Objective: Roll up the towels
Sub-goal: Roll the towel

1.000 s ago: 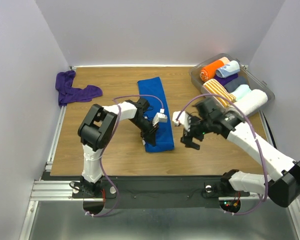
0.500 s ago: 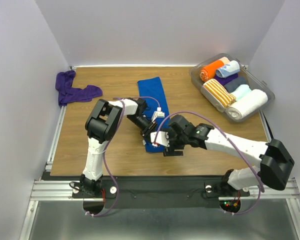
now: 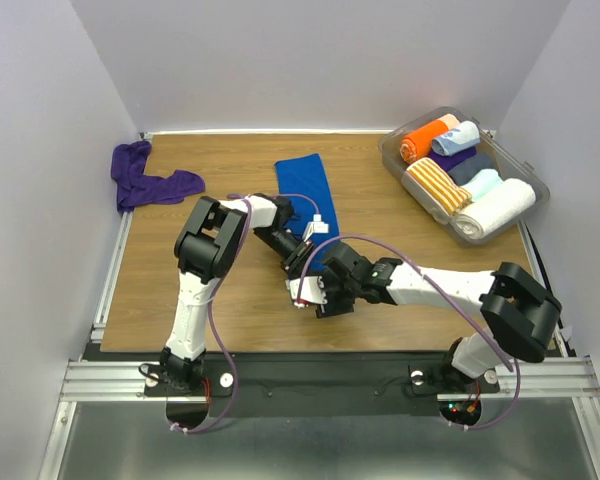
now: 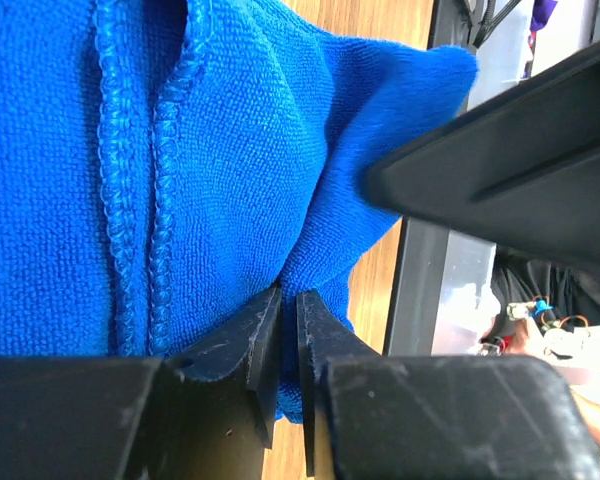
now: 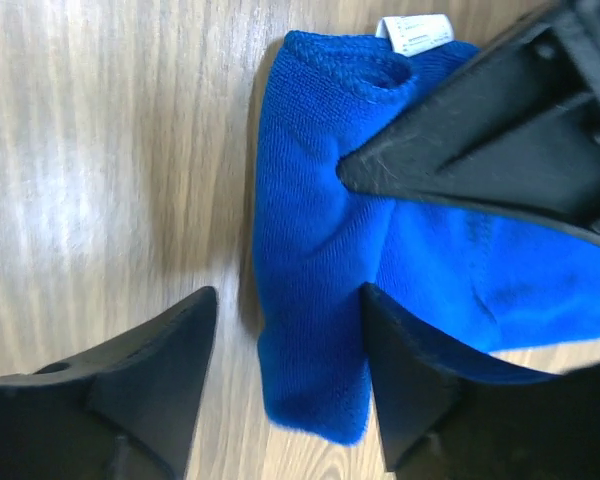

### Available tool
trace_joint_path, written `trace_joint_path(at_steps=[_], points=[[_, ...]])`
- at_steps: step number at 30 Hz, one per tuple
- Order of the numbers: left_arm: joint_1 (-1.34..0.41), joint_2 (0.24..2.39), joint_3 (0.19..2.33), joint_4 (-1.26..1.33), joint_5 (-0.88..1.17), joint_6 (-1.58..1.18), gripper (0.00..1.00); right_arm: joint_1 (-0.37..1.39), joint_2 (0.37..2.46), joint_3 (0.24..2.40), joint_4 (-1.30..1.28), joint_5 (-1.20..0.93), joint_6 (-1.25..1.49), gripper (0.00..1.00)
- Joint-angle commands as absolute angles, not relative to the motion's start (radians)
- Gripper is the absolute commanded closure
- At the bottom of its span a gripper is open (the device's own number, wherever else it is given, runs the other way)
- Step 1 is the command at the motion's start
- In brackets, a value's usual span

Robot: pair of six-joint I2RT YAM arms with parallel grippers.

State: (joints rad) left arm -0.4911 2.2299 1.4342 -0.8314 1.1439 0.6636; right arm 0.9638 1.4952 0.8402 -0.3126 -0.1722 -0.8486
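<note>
The royal blue towel [image 3: 303, 182] lies as a long strip down the middle of the table, its near end lifted and folded. My left gripper [image 3: 300, 264] is shut on that folded near end, and the cloth [image 4: 190, 150] fills the left wrist view at the jaws [image 4: 288, 305]. My right gripper [image 3: 311, 297] is open at the same end. In the right wrist view its fingers [image 5: 285, 375] straddle the towel's near tip [image 5: 315, 300], one finger on bare wood. The dark purple towel [image 3: 146, 181] lies crumpled at the back left corner.
A clear bin [image 3: 389, 152] at the back right holds orange, pale blue, white and orange-and-white striped rolls. A white label [image 5: 416, 31] shows at the blue towel's edge. Walls close the table's left, back and right.
My right arm has swung left from the bin side to the blue towel's near end, beside the left gripper. The left gripper has stayed on the towel and gathered its end.
</note>
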Motion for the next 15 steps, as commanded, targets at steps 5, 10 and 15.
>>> trace_joint_path(at_steps=[5,10,15], points=[[-0.462,2.223,1.434,-0.772,1.006,0.762,0.73,0.957,1.603,0.836,-0.181,-0.25,-0.763,0.78],[-0.446,2.12,1.384,-0.767,1.035,0.773,0.59,0.908,1.618,0.853,-0.201,-0.374,-0.678,0.99],[-0.433,1.95,1.353,-0.767,1.055,0.762,0.44,0.818,1.689,0.952,-0.352,-0.576,-0.611,0.99]])
